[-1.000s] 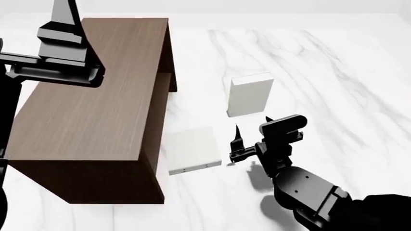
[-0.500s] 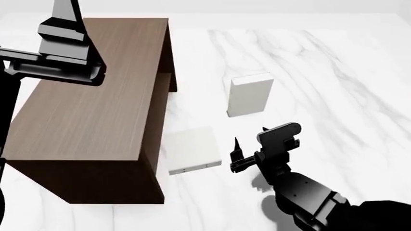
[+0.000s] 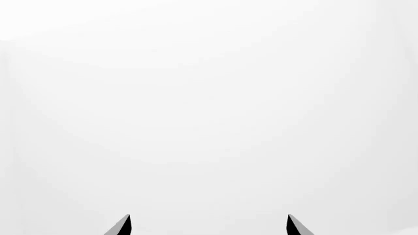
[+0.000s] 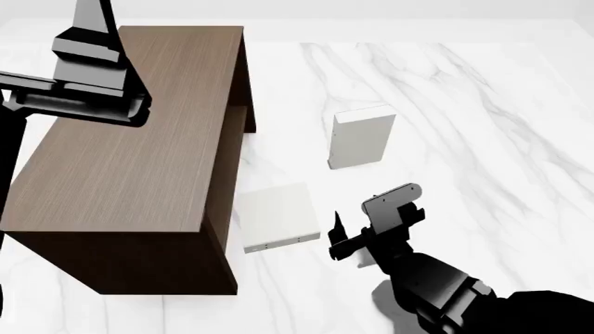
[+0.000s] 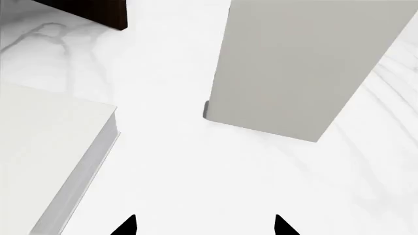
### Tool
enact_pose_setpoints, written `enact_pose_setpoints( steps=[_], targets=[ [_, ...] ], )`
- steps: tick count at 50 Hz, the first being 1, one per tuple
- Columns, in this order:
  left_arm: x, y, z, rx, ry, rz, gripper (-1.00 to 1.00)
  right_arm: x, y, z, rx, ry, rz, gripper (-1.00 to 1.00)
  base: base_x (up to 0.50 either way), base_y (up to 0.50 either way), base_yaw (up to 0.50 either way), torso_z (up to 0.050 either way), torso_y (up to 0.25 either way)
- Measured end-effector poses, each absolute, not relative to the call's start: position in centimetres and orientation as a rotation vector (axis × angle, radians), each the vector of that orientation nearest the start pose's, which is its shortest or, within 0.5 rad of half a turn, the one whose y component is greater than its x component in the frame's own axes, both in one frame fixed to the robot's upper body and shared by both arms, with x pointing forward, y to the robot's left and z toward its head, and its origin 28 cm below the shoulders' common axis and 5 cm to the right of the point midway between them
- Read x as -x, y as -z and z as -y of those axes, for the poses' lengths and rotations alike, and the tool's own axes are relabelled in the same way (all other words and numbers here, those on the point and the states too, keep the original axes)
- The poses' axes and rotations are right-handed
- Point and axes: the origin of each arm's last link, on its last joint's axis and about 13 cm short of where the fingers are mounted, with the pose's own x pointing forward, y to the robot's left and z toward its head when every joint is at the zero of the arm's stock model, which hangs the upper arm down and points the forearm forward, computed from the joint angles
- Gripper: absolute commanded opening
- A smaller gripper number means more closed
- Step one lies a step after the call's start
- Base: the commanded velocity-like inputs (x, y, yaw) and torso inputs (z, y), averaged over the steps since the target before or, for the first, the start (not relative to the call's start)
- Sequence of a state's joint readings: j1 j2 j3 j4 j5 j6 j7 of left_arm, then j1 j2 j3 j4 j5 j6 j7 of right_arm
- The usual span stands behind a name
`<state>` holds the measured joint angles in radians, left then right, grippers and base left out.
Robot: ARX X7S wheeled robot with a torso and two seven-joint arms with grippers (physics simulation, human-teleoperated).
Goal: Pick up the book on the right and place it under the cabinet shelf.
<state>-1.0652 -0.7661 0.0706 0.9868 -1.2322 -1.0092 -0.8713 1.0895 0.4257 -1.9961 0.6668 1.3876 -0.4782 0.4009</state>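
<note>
The book on the right (image 4: 360, 137) is a pale grey-white slab on the white marble floor, right of the cabinet (image 4: 130, 153). It fills the far side of the right wrist view (image 5: 307, 63). A look-alike book (image 4: 277, 216) lies flat beside the cabinet's open side, and also shows in the right wrist view (image 5: 46, 147). My right gripper (image 4: 357, 226) is open and empty, low over the floor, short of the right book and beside the flat one; its black tips are wide apart (image 5: 204, 225). My left gripper (image 4: 93, 21) is raised above the cabinet's far left, open and empty (image 3: 207, 226). The inner shelf is barely visible.
The cabinet's dark corner (image 5: 85, 7) shows at the far edge of the right wrist view. The white marble floor (image 4: 464, 104) stretches to the right and behind the books. The left wrist view shows only blank white.
My right gripper has drawn back toward me and lower in the head view, farther from the right book. The left arm has barely shifted. Both books are unmoved.
</note>
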Motion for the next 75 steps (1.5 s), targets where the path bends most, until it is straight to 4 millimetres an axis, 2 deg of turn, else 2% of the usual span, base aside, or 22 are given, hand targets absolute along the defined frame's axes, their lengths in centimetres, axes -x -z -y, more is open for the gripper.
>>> enact_pose_setpoints(
  steps=[30, 75],
  targets=[
    [-17.0, -31.7, -23.5, -0.235, 0.011, 0.691, 1.00, -34.5, -4.9, 10.8, 0.302, -0.294, -0.237, 1.00, 0.00, 0.00, 0.00, 0.000, -0.001],
    [-16.8, -32.3, -23.4, -0.240, 0.027, 0.710, 1.00, -34.1, -5.2, 9.9, 0.301, -0.317, -0.261, 1.00, 0.00, 0.00, 0.00, 0.000, -0.001]
  ],
)
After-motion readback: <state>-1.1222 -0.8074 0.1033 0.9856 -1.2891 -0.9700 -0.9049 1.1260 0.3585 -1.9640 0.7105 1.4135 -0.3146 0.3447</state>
